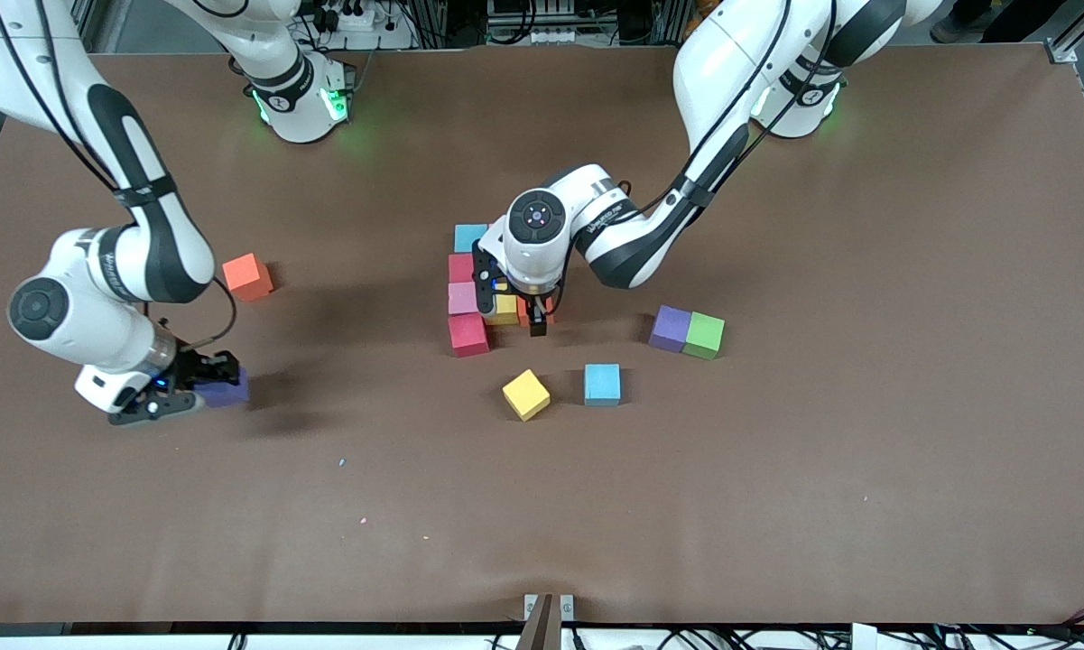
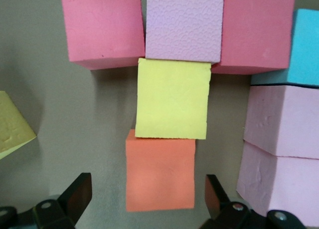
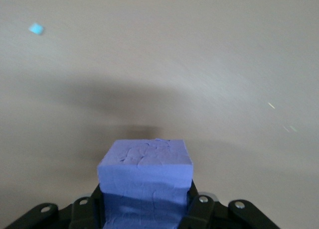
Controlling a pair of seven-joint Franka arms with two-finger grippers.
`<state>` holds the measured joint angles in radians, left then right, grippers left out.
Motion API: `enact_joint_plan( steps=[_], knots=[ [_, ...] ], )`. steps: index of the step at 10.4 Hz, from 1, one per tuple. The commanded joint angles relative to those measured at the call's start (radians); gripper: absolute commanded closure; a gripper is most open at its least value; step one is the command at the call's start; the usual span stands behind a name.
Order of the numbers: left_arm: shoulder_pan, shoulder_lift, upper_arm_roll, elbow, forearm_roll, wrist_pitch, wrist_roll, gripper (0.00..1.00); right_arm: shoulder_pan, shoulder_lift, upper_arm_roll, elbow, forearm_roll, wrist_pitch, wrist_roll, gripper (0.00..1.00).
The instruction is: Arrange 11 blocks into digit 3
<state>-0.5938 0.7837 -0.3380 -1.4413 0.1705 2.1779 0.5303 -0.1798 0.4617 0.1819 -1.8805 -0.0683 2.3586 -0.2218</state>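
the figure is about three quarters built in the middle of the brown surface [image 1: 776, 506]. a column stands there: a light blue block [image 1: 469, 236] farthest from the front camera, then a red block [image 1: 460, 267], a pale pink block [image 1: 462, 298] and a second red block [image 1: 467, 334] nearest. from the pale pink one a row goes toward the left arm's end: a yellow block [image 2: 173, 98], then an orange block [image 2: 159, 171] touching it. two more pink blocks [image 2: 281, 154] lie beside the row, seen in the left wrist view.

the left gripper [image 1: 538, 327] is low over the orange block with jaws wide on both sides of it, not gripping.

the right gripper [image 3: 144, 206] is at the right arm's end, jaws closed on a blue-purple block [image 1: 226, 388].

loose pieces wait: an orange-red block [image 1: 247, 276], a yellow block [image 1: 525, 394], a light blue block [image 1: 602, 384] and a purple block [image 1: 670, 328] touching a green block [image 1: 704, 335]. i judge that several placements remain.

there is small lettering on the left arm, but i cannot read it.
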Motion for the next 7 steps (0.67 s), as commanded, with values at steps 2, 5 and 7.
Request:
enact_joint_plan(
  steps=[2, 5, 7],
  knots=[
    [0.04, -0.037, 0.004, -0.005, -0.028, -0.056, 0.011, 0.0, 0.116, 0.09, -0.004, 0.131, 0.016, -0.019, 0.1, 0.78],
    [0.104, -0.076, 0.004, -0.011, -0.02, -0.062, 0.013, 0.0, 0.233, 0.15, -0.007, 0.222, -0.001, -0.067, 0.261, 0.78],
    [0.109, -0.095, 0.01, -0.007, -0.026, -0.072, 0.005, 0.0, 0.319, 0.196, -0.012, 0.285, -0.005, -0.102, 0.382, 0.78]
  ],
)
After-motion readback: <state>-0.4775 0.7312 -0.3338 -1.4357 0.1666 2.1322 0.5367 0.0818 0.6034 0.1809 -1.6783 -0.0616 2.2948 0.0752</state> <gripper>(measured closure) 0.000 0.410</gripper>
